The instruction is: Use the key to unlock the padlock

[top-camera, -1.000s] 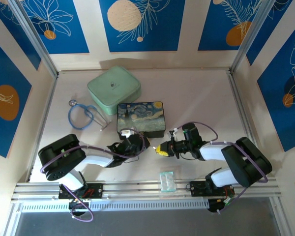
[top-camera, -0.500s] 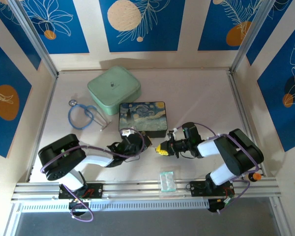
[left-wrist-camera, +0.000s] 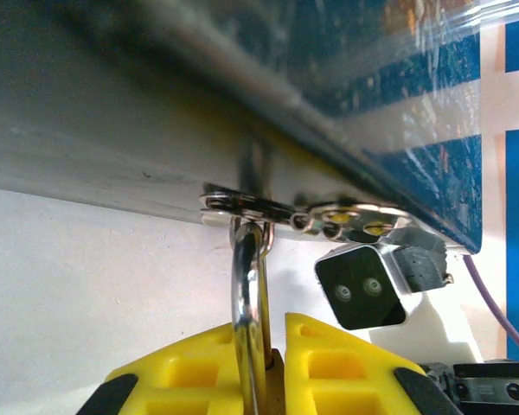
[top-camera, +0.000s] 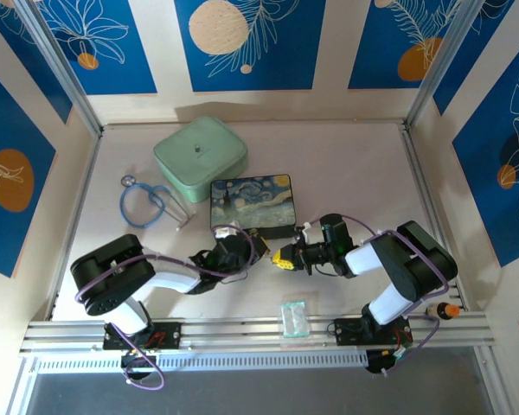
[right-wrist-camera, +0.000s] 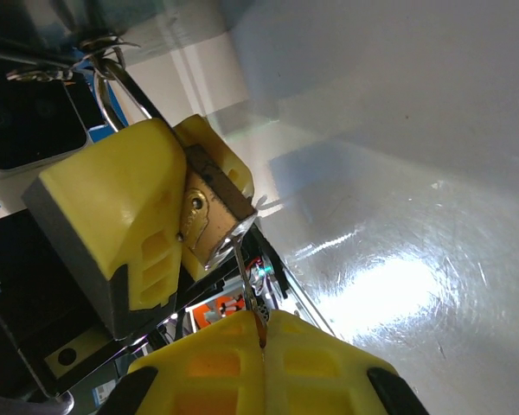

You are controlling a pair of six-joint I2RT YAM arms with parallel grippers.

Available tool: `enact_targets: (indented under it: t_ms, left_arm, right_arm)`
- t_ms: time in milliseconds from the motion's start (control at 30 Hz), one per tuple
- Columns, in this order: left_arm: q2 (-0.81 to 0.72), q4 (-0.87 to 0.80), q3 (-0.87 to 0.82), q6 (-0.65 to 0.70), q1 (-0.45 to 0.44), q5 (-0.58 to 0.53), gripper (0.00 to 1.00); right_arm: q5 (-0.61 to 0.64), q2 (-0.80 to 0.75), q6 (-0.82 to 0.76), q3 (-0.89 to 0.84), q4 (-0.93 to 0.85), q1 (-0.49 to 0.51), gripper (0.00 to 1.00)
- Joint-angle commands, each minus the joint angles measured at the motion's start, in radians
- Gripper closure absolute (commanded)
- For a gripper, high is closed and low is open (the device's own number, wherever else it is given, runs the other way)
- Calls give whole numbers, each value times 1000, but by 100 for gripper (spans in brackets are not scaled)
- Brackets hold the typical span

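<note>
Two end effectors met just in front of the painted box (top-camera: 253, 201) near the front of the worktop (top-camera: 346, 173), one working from each side.

The left end effector (left-wrist-camera: 268, 335) had its yellow fingers pinched on the brass body of the padlock (right-wrist-camera: 206, 216). In the left wrist view the padlock's long axis ran straight up and down the frame. The body sat low between the fingers, and the silver shackle (left-wrist-camera: 245, 285) pointed up and hooked through the box's metal clasp (left-wrist-camera: 242, 206). So the padlock hung off the front of the box, clear of the worktop.

From the right wrist view the padlock sat tilted, with the shackle end toward the upper left and the bottom face toward the lower right. That bottom face looked straight at the right end effector (right-wrist-camera: 261, 324).

That one had its fingers pressed together on the key (right-wrist-camera: 249, 277), with only the thin blade sticking out past the tips. The key's long axis ran from the fingers up and a little left, more or less in line with the padlock. Its tip met the padlock's bottom face (couldn't tell how far in it sat, too small and glary).

The right end effector was just below the padlock in its own view, close but not touching the left fingers.
</note>
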Motion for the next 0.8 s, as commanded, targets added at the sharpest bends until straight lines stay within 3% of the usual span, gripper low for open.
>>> enact_targets:
  t_ms: [0, 233, 533, 767]
  left_arm:
    - [6, 112, -5, -29, 0, 48, 99]
    - [-15, 107, 1, -36, -1, 80, 100]
    - [-51, 81, 10, -46, -4, 96, 100]
    - [-83, 42, 36, -53, -4, 89, 100]
  right_arm:
    - [-4, 34, 33, 13, 82, 1, 100]
    - [3, 87, 101, -10, 239, -30, 100]
    - [70, 95, 129, -21, 301, -24, 100]
    - [193, 94, 162, -51, 363, 28, 100]
